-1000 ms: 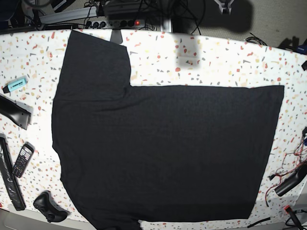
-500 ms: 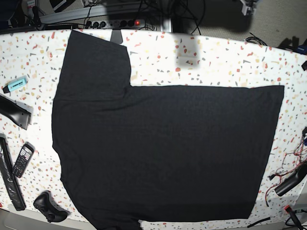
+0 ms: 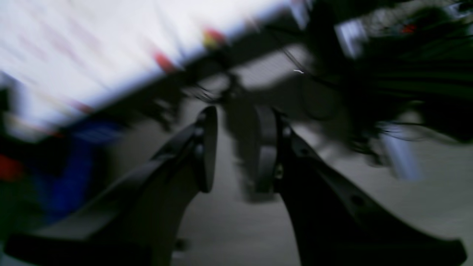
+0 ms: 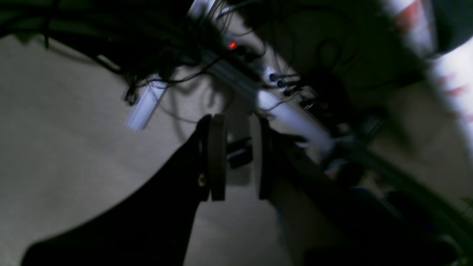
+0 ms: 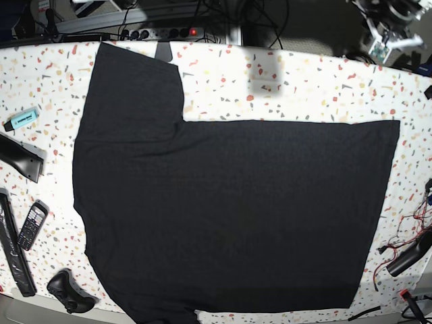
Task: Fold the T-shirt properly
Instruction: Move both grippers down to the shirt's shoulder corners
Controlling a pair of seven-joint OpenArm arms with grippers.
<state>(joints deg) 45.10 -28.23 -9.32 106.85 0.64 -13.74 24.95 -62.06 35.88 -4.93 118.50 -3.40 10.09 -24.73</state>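
The T-shirt (image 5: 229, 209) lies spread flat on the speckled table (image 5: 304, 88), plain black side up, with one sleeve reaching toward the far left corner. Neither gripper touches it. In the blurred left wrist view, my left gripper (image 3: 236, 147) stands mostly shut with nothing between its fingers, out past the table's edge above the floor. My right gripper (image 4: 240, 159) is also mostly shut and empty, over floor and cables behind the table. Part of the left arm (image 5: 386, 27) shows at the base view's top right corner.
At the table's left edge lie a teal highlighter (image 5: 20, 119), a black bar (image 5: 17, 155), a keypad phone (image 5: 32, 225) and a black controller (image 5: 67, 290). Red and black wires (image 5: 405, 246) sit at the right edge. A power strip (image 5: 169, 31) runs behind the table.
The dark arm at the top of the base view has swung right, from above the table's far middle to the top right corner. The T-shirt has not moved.
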